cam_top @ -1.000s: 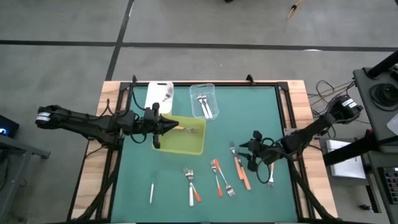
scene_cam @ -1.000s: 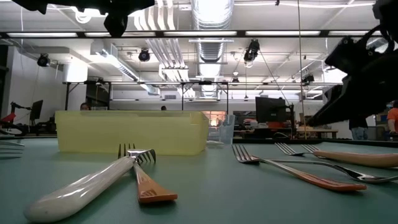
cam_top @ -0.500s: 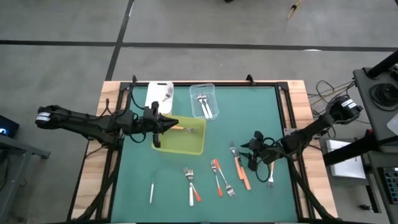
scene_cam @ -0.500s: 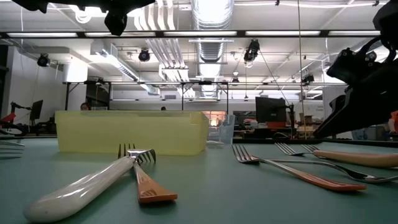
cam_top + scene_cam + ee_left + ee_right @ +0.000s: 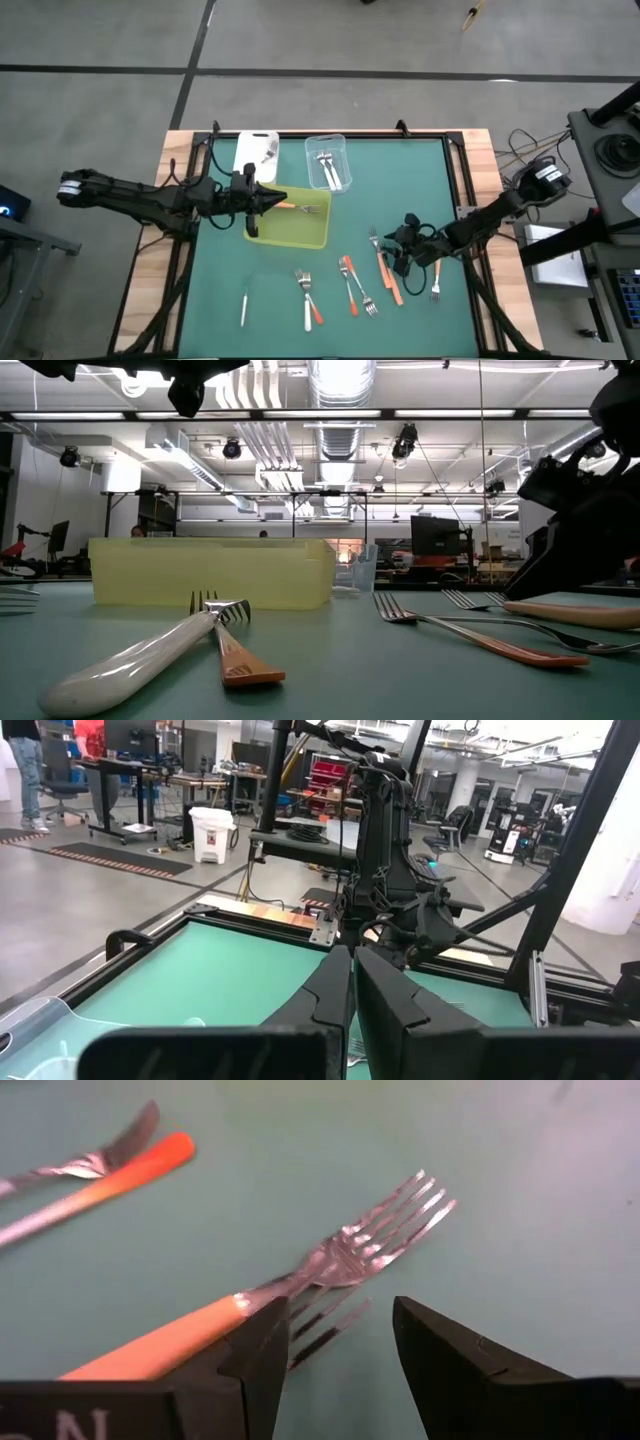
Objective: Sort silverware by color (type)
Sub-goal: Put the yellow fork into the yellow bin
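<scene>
Silverware lies scattered on the green mat: an orange-handled fork [image 5: 380,1240] crossing a second fork, both also seen from above [image 5: 384,264], and more forks nearer the front [image 5: 310,296] [image 5: 355,288]. My right gripper [image 5: 335,1330] hangs open and tipped down just over the orange-handled fork's neck, both fingers on the same side [image 5: 398,252]. My left gripper [image 5: 272,203] is shut and held level high above the far-left part of the yellow-green tray [image 5: 290,228], where an orange-handled fork [image 5: 303,208] lies. Between its shut fingers [image 5: 352,970] nothing shows.
A white board [image 5: 256,152] and a clear tub [image 5: 328,163] holding silver forks stand at the far edge. A silver fork [image 5: 435,292] lies at the right, a white utensil [image 5: 243,306] at the front left. The mat between tray and right arm has forks on it.
My right gripper has sunk toward the orange-handled forks on the mat, its fingers staying open. The forks have not moved.
</scene>
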Motion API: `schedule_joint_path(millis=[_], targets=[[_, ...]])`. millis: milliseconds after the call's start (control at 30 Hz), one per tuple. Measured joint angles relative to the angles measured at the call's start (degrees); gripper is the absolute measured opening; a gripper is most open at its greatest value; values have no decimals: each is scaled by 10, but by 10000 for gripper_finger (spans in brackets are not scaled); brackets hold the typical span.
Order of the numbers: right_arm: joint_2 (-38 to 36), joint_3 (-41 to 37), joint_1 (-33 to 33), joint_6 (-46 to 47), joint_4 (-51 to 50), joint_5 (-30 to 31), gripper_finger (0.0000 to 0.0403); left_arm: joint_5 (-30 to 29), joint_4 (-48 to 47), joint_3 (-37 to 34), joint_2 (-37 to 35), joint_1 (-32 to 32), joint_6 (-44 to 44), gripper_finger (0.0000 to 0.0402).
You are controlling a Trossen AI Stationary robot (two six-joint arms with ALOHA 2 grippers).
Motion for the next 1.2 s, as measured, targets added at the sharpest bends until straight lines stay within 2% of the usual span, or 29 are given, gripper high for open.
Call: schedule_joint_path(millis=[267, 467, 600, 767, 833, 933, 1067, 1133, 1200], targets=[[52, 21, -3, 34, 5, 1, 171, 0, 0, 0, 0, 0, 0, 1], [60, 40, -3, 33, -17, 3, 171, 0, 0, 0, 0, 0, 0, 1], [44, 66, -3, 27, -88, -3, 171, 0, 0, 0, 0, 0, 0, 1], [13, 129, -3, 63, -252, -6, 171, 1, -2, 0, 0, 0, 0, 1], [0, 163, -3, 104, -327, -6, 171, 2, -4, 0, 0, 0, 1, 1], [-16, 219, -3, 228, -432, -22, 171, 2, -7, 0, 0, 0, 1, 1], [-19, 288, -6, 413, -494, -125, 171, 2, -12, 0, 0, 0, 3, 1], [-11, 322, -4, 470, -490, -176, 169, 2, -16, 0, 0, 0, 13, 1], [6, 355, 1, 503, -493, -201, 163, 2, -22, 0, 0, 0, 23, 1]])
